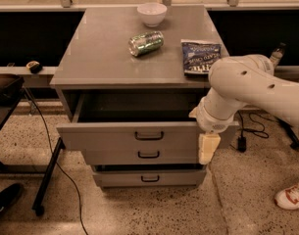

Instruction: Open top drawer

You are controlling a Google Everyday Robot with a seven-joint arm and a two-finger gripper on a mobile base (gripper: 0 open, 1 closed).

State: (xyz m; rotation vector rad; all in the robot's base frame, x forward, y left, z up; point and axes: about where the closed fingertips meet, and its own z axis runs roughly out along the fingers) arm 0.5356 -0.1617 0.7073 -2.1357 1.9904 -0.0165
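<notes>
The top drawer (pixel 105 133) of the grey cabinet stands pulled out, its dark interior showing behind the front panel. Its small black loop handle (pixel 149 136) sits at the centre of the panel. Two shorter drawers (pixel 149 177) lie below it, the bottom one slightly out. My gripper (pixel 208 150) hangs from the white arm (pixel 247 87) at the right end of the top drawer's front, pointing down, apart from the handle.
On the cabinet top (pixel 95 58) lie a green can (pixel 145 43) on its side, a white bowl (pixel 151 13) and a blue snack bag (pixel 200 57). A black stand leg (pixel 46 180) and cable are at left. A shoe (pixel 291 197) shows at right.
</notes>
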